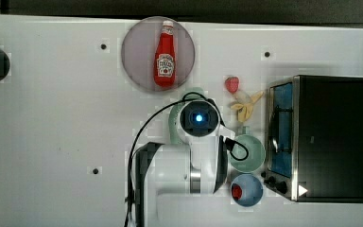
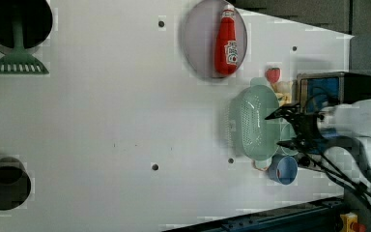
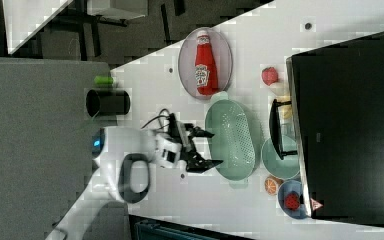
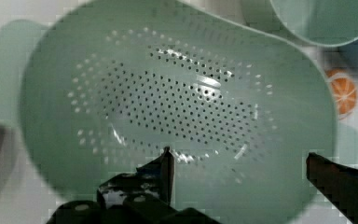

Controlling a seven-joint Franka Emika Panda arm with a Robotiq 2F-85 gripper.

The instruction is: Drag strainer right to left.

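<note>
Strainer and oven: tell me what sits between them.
In the right view, the mint cup sits between the strainer and the oven. The strawberry and banana lie nearer the ketchup end.

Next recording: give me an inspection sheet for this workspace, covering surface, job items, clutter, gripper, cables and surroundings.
Surface: white table with small dark dots.
Job's things: mint-green strainer, upright, perforated floor empty.
Clutter: ketchup bottle lying on a round grey plate; strawberry; banana; mint-green cup; blue bowl holding something red; orange slice; toaster oven; green spatula in a dark holder; dark cup.
Gripper: gripper open, above the strainer's rim on the right view's left, not gripping it.
Cables: black cable looping along the arm.
Surroundings: dark background beyond the table's edge.
</note>
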